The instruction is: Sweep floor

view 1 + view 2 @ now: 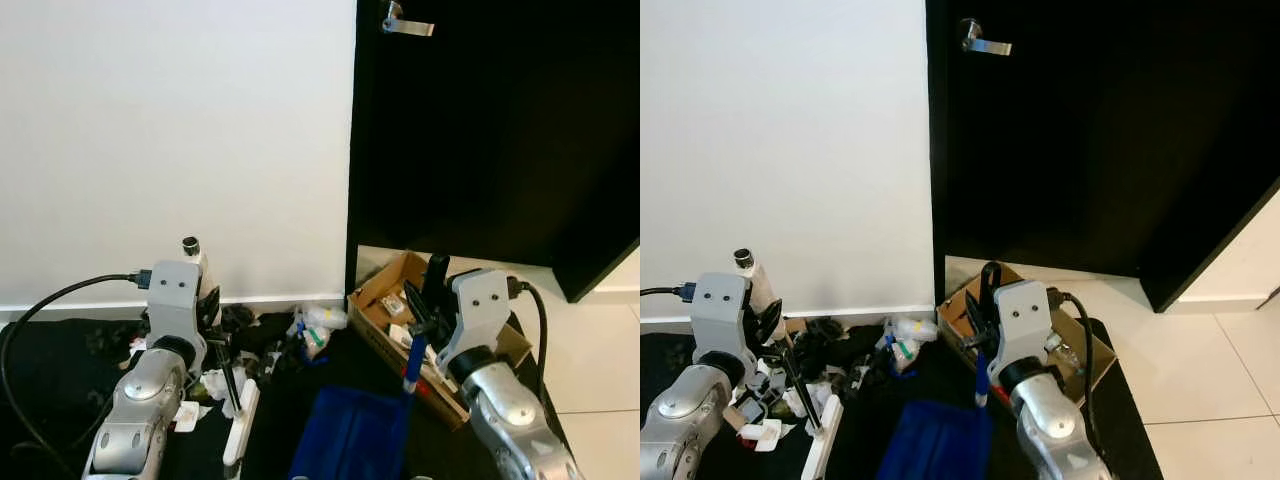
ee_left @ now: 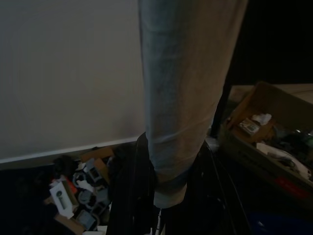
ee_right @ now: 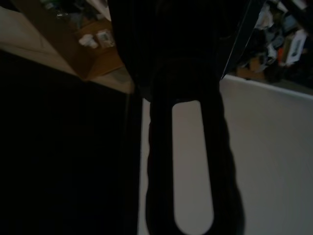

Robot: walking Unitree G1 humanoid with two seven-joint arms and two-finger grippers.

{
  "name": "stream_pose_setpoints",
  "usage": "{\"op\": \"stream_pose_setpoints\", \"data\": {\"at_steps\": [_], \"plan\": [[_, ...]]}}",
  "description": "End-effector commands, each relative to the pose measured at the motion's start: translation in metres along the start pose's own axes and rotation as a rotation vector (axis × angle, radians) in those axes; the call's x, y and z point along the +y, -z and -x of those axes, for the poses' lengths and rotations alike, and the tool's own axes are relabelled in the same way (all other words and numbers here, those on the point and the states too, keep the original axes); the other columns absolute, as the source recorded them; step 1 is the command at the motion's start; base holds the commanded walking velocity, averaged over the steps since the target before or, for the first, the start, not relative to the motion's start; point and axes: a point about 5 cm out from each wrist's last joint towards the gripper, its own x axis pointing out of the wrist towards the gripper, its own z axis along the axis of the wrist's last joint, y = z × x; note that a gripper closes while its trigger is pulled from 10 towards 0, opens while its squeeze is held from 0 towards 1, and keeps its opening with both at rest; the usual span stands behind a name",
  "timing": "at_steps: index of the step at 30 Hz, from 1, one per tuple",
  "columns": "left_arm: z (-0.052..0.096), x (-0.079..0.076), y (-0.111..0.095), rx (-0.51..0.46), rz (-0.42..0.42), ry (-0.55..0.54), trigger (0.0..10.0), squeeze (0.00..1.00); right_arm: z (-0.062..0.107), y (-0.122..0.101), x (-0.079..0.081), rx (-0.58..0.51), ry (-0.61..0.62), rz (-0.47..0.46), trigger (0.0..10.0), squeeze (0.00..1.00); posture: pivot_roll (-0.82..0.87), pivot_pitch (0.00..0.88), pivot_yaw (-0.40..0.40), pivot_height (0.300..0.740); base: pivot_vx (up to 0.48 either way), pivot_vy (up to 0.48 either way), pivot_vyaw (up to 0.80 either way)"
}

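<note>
You're mid-sweep: your left gripper (image 1: pixel 205 300), lower left, is clamped on the white broom (image 1: pixel 240 420); your right gripper (image 1: pixel 425 320), lower right, grips the blue dustpan (image 1: pixel 350 435). Litter (image 1: pixel 250 345) sits bottom centre against the wall. Next, likely draw it into the pan.

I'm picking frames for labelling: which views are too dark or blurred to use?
Left and right eye views: evenly lit and sharp, though the black door shows no detail. Left wrist view: dim, the broom handle close and soft. Right wrist view: very dark, the dustpan handle a silhouette.
</note>
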Motion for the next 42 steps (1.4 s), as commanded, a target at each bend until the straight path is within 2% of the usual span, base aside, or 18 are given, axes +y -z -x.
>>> {"op": "stream_pose_setpoints", "data": {"at_steps": [1,3,6,9,12,17,22,26,30,32,38,42], "plan": [[-0.002,-0.005,-0.002,-0.026,-0.003,0.013,10.0,0.00,0.005,-0.007,0.004,-0.037,-0.031,0.060,10.0,0.00,0.03,0.163,0.052,0.740,0.000,0.000,0.00],[-0.003,-0.006,-0.002,-0.028,0.001,0.020,10.0,0.00,0.007,-0.004,0.004,-0.028,-0.046,0.104,10.0,0.00,0.03,0.165,0.053,0.740,0.000,0.000,0.00],[-0.005,-0.009,-0.001,-0.028,0.006,0.030,10.0,0.00,0.008,0.001,-0.002,-0.016,-0.016,0.083,10.0,0.00,0.03,0.165,0.054,0.740,0.000,0.000,0.00],[-0.008,-0.016,-0.001,-0.038,0.030,0.048,10.0,0.00,0.005,0.002,-0.007,-0.018,-0.006,0.124,10.0,0.00,0.03,0.165,0.055,0.740,0.000,0.000,0.00],[-0.010,-0.020,-0.002,-0.045,0.042,0.063,10.0,0.00,0.005,0.003,-0.006,-0.006,-0.017,0.125,10.0,0.00,0.03,0.162,0.054,0.740,0.000,0.000,0.00],[-0.015,-0.027,-0.002,-0.053,0.067,0.098,10.0,0.00,0.010,0.017,-0.004,0.056,-0.053,0.170,10.0,0.00,0.02,0.159,0.052,0.740,0.000,0.000,0.00],[-0.019,-0.033,0.003,-0.035,0.089,0.112,10.0,0.00,0.005,0.023,-0.016,0.037,-0.007,0.202,10.0,0.00,0.02,0.160,0.056,0.740,0.000,0.000,0.00],[-0.018,-0.032,0.007,-0.020,0.082,0.100,10.0,0.00,-0.008,0.020,-0.025,-0.001,0.056,0.100,10.0,0.00,0.03,0.161,0.058,0.740,0.000,0.000,0.00],[-0.017,-0.028,0.008,-0.016,0.083,0.072,10.0,0.00,-0.016,0.014,-0.026,-0.026,0.073,0.040,10.0,0.00,0.04,0.161,0.054,0.740,0.000,0.000,0.00],[-0.012,-0.018,0.007,-0.015,0.079,0.012,10.0,0.00,-0.026,-0.001,-0.024,-0.082,0.061,-0.044,10.0,0.00,0.05,0.162,0.046,0.740,0.000,0.000,0.00],[-0.008,-0.009,0.001,-0.027,0.072,-0.059,10.0,0.00,-0.034,-0.014,-0.017,-0.130,0.011,-0.096,10.0,0.00,0.06,0.160,0.039,0.740,0.000,0.000,0.00],[-0.007,-0.008,-0.003,-0.030,0.075,-0.063,10.0,0.00,-0.037,-0.017,-0.014,-0.146,-0.004,-0.113,10.0,0.00,0.06,0.160,0.037,0.740,0.000,0.000,0.00]]}}
